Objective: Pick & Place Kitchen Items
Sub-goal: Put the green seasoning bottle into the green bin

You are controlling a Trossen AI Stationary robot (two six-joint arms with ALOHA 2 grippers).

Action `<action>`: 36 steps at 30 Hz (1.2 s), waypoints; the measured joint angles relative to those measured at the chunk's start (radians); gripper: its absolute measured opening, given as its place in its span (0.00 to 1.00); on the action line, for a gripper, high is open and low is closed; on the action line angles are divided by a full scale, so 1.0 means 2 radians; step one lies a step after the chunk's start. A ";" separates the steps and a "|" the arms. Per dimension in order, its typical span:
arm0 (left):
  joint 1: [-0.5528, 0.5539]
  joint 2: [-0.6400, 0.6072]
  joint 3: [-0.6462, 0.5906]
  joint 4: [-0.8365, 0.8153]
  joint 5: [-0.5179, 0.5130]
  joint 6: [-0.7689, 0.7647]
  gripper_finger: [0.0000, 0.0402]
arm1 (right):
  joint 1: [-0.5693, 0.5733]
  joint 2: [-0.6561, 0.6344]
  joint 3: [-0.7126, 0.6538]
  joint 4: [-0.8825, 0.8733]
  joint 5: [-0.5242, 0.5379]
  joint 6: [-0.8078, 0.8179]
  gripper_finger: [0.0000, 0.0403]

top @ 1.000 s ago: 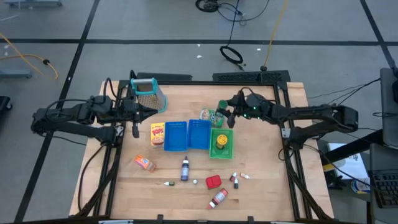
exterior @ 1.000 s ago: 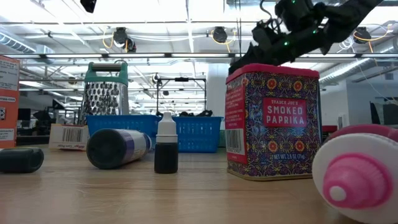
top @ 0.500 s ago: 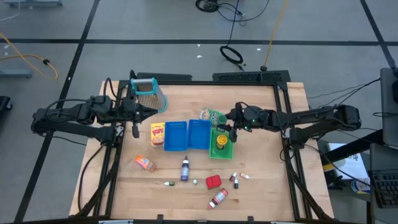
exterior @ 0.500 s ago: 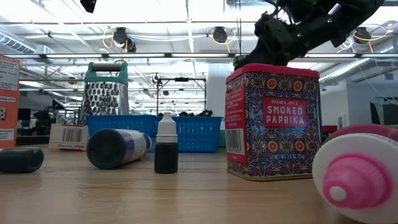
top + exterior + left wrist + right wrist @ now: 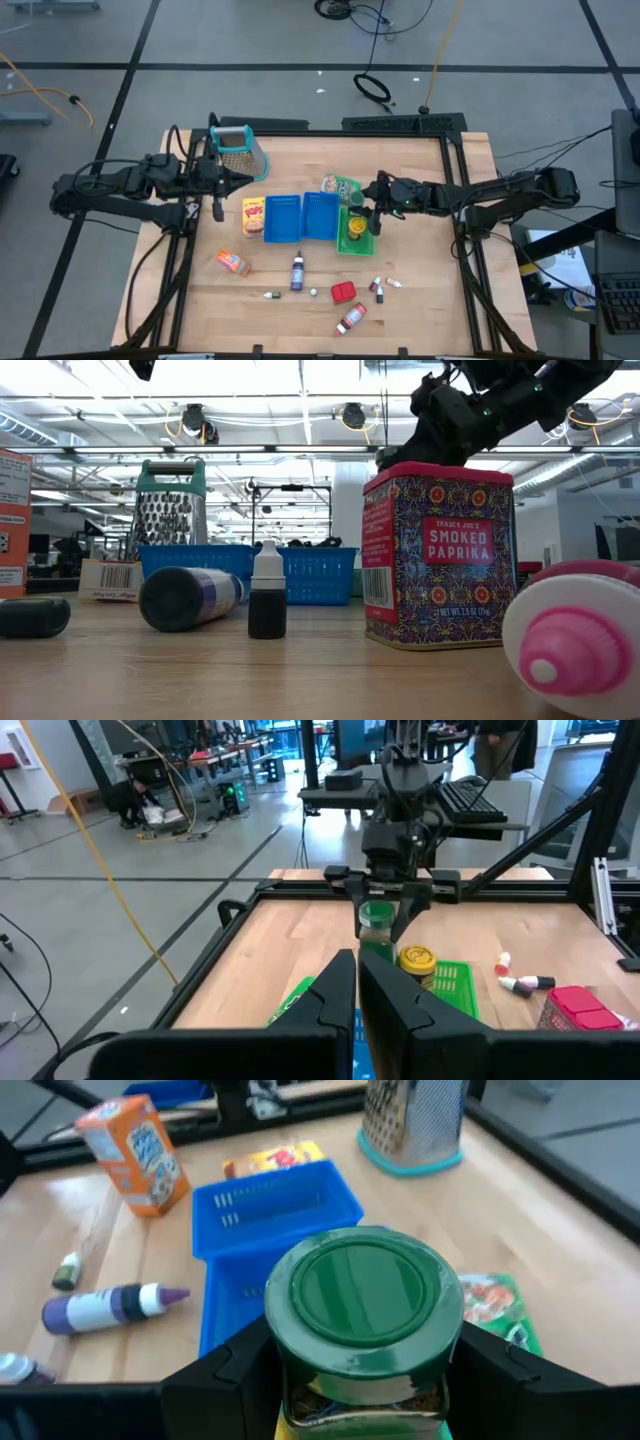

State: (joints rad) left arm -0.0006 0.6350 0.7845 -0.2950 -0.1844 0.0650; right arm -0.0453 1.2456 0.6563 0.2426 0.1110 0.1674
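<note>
High view: two blue trays, one green tray.

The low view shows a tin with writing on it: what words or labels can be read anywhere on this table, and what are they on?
"TRADER JOE'S" on the red paprika tin.
"SMOKED PAPRIKA" on the same tin, below the brand.
A small weight line under that is too small to read.
A barcode on the yellow box; its digits are unreadable.
Print on the orange packet is too blurred to read.
</note>
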 joint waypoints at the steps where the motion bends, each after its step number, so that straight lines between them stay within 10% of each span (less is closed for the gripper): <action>1: 0.000 0.000 0.000 0.000 0.000 0.000 0.05 | 0.000 0.002 0.000 0.000 0.000 0.000 0.49; 36: 0.000 0.000 0.000 0.000 0.000 -0.005 0.05 | -0.004 0.071 -0.003 0.030 -0.005 -0.007 0.57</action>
State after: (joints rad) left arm -0.0006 0.6346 0.7845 -0.2951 -0.1844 0.0544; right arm -0.0525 1.3885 0.6501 0.3032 0.1008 0.1533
